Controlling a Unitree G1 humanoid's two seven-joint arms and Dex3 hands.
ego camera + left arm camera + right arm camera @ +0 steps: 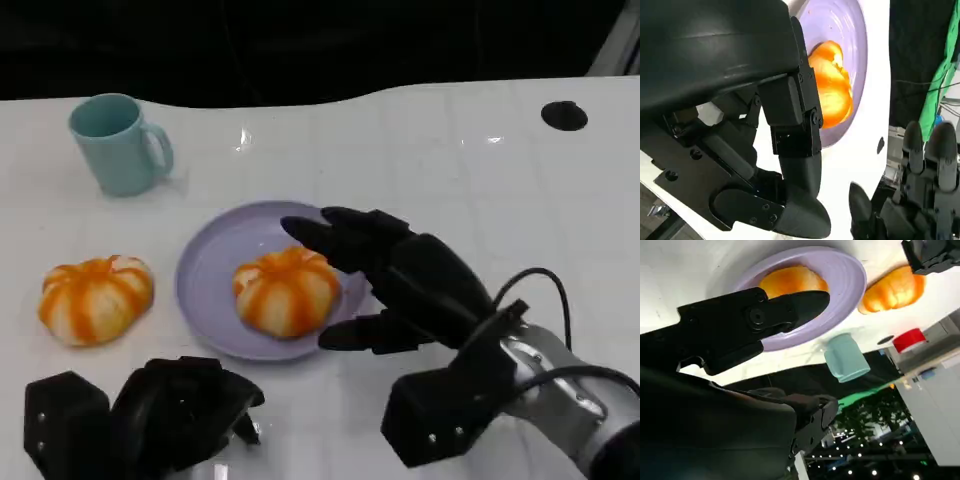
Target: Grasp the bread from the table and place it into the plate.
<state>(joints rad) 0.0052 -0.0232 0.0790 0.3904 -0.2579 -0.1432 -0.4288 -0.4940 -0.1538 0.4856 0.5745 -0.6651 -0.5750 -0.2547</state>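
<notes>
Now one glossy orange-and-cream ridged bun [286, 290] lies inside the smooth lilac round plate [207, 262]. Right hand [400, 280] beside it, fingers spread, empty. Left hand [175, 410] curled in, empty, at the table's near edge.

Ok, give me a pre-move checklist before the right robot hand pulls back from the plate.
1. One bread lies inside the plate: ok.
2. Right robot hand has let go of that bread, fingers spread beside it: ok, though the fingertips sit very close.
3. Bread fully within the plate's rim, not overhanging: ok.
4. Second bread is on the table, left of the plate, not yet placed: not ok.
5. Left robot hand holds nothing, fingers curled, near the table's front edge: ok.
6. Mug stands upright, apart from the plate: ok.
</notes>
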